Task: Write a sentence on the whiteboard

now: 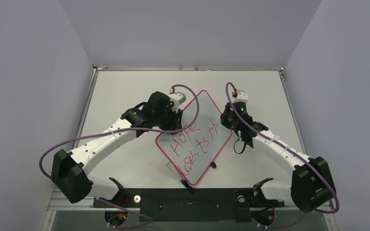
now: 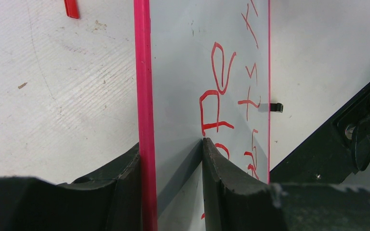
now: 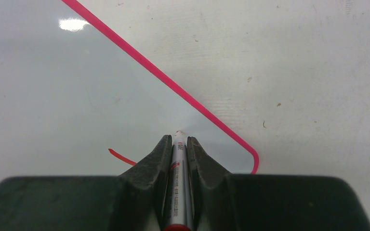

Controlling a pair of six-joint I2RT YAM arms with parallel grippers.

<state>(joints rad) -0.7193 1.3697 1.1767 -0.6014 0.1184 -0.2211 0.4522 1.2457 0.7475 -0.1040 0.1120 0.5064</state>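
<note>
The whiteboard (image 1: 200, 109) is held up at a slant, cornerwise, over the table between the arms, white with a red-pink rim. The sentence (image 1: 192, 142) is in red scrawl starting "HOPE", in uneven lines. My left gripper (image 1: 175, 115) is shut on the board's left edge. In the left wrist view its fingers (image 2: 221, 178) clamp the board (image 2: 183, 72) on both faces beside the rim, with red letters (image 2: 217, 96) ahead. My right gripper (image 1: 230, 121) is shut on a grey marker (image 3: 178, 168). The marker's tip touches the board (image 3: 77, 86) near its rounded corner, beside a short red stroke (image 3: 120, 156).
A small black piece (image 1: 213, 165) lies by the board's near right edge, also in the left wrist view (image 2: 277, 107). A red bit (image 2: 71, 8) lies on the table left of the board. The black base plate (image 1: 188, 199) runs along the near edge. Walls enclose three sides.
</note>
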